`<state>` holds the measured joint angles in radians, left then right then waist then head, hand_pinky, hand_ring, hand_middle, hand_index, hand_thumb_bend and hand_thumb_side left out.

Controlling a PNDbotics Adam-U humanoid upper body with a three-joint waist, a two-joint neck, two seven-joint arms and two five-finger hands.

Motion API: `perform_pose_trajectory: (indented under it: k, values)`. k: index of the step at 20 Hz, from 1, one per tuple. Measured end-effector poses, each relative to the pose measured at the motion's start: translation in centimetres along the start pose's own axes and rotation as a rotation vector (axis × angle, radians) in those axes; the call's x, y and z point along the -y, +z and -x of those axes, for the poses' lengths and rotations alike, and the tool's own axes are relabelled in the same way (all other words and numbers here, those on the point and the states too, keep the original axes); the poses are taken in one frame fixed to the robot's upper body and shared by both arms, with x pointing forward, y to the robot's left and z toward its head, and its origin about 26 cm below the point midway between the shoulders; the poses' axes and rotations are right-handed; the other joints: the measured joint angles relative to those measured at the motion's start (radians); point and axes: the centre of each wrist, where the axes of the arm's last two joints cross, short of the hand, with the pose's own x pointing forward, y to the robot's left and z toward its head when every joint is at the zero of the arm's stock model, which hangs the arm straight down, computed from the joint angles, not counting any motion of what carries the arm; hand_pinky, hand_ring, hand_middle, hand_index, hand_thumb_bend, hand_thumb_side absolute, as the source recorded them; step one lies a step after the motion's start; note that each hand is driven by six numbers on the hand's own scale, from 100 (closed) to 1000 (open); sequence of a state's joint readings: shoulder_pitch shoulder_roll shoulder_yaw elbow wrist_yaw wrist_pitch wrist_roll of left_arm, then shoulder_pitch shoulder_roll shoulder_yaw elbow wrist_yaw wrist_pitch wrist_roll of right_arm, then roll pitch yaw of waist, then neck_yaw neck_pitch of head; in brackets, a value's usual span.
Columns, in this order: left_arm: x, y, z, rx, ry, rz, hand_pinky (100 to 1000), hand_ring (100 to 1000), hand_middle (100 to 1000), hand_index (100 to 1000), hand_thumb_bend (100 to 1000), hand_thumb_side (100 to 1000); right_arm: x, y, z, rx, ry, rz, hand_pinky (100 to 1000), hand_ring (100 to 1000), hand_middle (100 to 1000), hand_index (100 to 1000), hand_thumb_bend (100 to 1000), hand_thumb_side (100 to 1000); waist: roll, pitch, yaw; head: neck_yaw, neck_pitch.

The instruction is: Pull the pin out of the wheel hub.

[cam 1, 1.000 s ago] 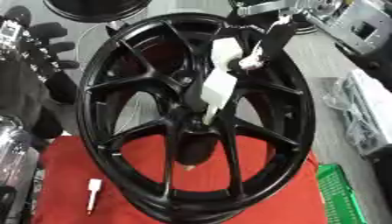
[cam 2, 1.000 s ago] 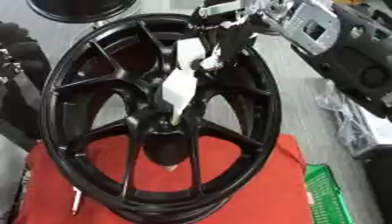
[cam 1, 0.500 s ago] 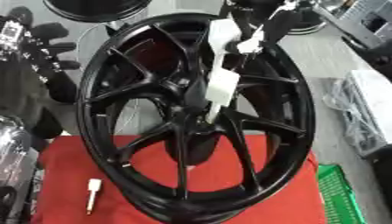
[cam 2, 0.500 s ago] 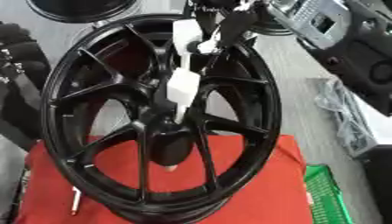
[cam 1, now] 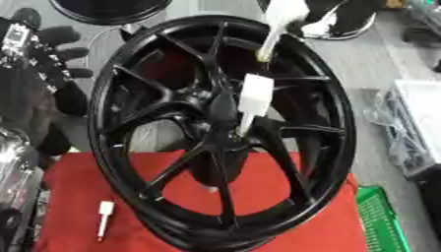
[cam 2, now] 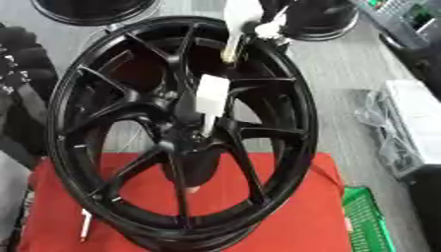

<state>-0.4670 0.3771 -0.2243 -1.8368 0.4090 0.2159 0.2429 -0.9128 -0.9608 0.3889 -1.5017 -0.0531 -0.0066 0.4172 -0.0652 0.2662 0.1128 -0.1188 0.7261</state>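
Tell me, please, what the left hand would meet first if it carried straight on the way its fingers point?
Probably the wheel's black rim: the left hand points rightward at it, with nothing visible between, though depth is unclear.

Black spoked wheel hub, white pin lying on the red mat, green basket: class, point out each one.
Black spoked wheel hub (cam 1: 222, 106): left eye view, centre boss.
White pin lying on the red mat (cam 1: 105, 209): left eye view, its head.
Green basket (cam 1: 379, 221): left eye view, mesh wall.

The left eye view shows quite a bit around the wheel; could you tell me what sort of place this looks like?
Probably a workshop or wheel-assembly test bench: a black alloy wheel stands on a red mat, another dark rim lies behind on the grey floor, and a green crate sits at right.
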Motion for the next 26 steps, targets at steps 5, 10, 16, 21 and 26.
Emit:
perform_pose_trajectory:
  k: [5, 10, 16, 21, 26]
  values:
    - [-0.4, 0.2, 0.1, 0.002, 0.003, -0.027, 642, 755, 734, 740, 243, 838, 1.3, 4.8, 3.1, -0.102, -0.082, 0.153, 612, 406, 315, 445, 100, 100, 0.011, 0.0, -0.039, 0.03, 0.0]
    - [-1.0, 0.3, 0.2, 0.006, 0.004, -0.062, 642, 755, 735, 740, 243, 836, 1.9, 10.0, 7.8, -0.254, -0.185, 0.322, 622, 414, 324, 454, 100, 100, 0.017, 0.001, -0.076, 0.064, 0.0]
    - [-1.9, 0.5, 0.1, 0.012, -0.008, -0.101, 642, 755, 735, 740, 241, 834, 0.2, 17.0, 13.4, -0.467, -0.253, 0.525, 650, 453, 362, 482, 100, 100, 0.022, 0.002, -0.111, 0.097, 0.0]
    - [-2.1, 0.6, 0.1, 0.015, -0.008, -0.113, 641, 755, 735, 740, 239, 833, -3.5, 22.7, 17.0, -0.691, -0.269, 0.653, 756, 637, 564, 708, 100, 158, 0.02, 0.007, -0.112, 0.108, -0.007]
    - [-2.0, 0.4, -0.1, 0.02, -0.012, -0.108, 640, 755, 733, 739, 234, 831, -7.4, 28.2, 18.7, -0.941, -0.273, 0.745, 880, 822, 780, 908, 443, 334, 0.019, 0.011, -0.095, 0.105, -0.015]
